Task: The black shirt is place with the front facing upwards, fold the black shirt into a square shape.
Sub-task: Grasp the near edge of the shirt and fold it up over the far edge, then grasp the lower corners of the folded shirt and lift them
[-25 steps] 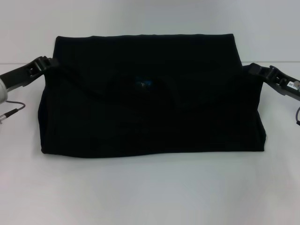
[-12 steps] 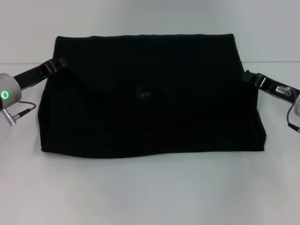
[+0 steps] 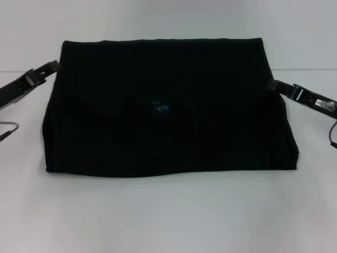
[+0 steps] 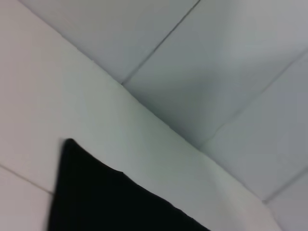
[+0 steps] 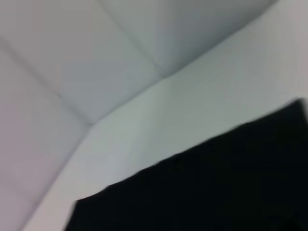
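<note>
The black shirt (image 3: pixel 168 110) lies folded on the worktop (image 3: pixel 168 211), between both grippers. The left gripper (image 3: pixel 51 67) and right gripper (image 3: pixel 273 85) hover above its side edges; neither grips it.

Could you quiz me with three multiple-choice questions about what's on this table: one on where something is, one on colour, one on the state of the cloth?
1. Where are the two grippers?
A. Both on top of the shirt's middle
B. One at each side edge of the shirt
C. Both at the near edge

2. What colour is the small label near the shirt's middle?
A. Red
B. Yellow
C. Blue

3. How does the shirt lie?
A. Folded into a wide rectangle
B. Spread out with sleeves showing
C. Rolled into a tube

Answers: 1 B, the left gripper and right gripper flank the black shirt. 2 C, the neck label is blue. 3 A, straight edges, no sleeves showing, flat on the table.
</note>
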Action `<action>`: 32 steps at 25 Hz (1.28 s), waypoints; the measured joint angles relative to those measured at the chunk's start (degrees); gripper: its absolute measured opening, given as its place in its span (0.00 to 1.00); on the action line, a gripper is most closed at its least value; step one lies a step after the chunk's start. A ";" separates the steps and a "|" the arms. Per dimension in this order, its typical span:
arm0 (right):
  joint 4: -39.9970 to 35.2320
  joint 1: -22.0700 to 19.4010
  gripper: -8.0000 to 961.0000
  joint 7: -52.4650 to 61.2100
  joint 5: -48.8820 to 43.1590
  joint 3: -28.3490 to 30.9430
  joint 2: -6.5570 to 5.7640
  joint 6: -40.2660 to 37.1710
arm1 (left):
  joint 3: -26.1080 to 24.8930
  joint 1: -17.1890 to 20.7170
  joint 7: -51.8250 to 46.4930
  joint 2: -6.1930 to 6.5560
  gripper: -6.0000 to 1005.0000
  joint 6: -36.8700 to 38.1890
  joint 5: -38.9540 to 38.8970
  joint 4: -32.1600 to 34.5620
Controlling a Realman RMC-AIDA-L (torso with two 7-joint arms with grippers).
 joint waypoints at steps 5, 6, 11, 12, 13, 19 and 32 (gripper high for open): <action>-0.71 -1.99 0.60 -6.86 -1.14 -2.12 -2.45 -13.38 | 3.65 4.63 -1.92 3.67 0.77 12.56 0.72 -0.06; -0.77 -2.37 0.64 -8.56 -1.24 -3.26 -2.88 -15.61 | 5.53 5.48 -3.07 4.32 0.81 14.18 1.07 0.46; -2.18 -4.69 0.87 -17.74 -2.59 -10.48 -3.38 -24.41 | 15.05 8.92 -10.64 6.51 0.80 19.59 6.77 5.25; -2.46 -5.00 0.91 -19.19 -3.14 -11.32 -3.10 -25.12 | 15.45 9.11 -11.18 6.52 0.80 19.81 8.21 6.04; -2.55 -5.20 0.92 -20.52 -3.59 -11.81 -2.81 -25.67 | 15.81 9.29 -11.74 6.51 0.80 20.07 10.36 7.16; -2.80 -6.31 0.95 -30.09 -6.52 -15.23 0.11 -27.02 | 16.03 8.97 -11.63 6.26 0.79 18.73 15.09 8.65; -2.24 -6.52 0.96 -31.89 -7.75 -15.22 1.02 -26.45 | 20.74 7.63 -11.51 5.04 0.77 14.17 15.75 8.36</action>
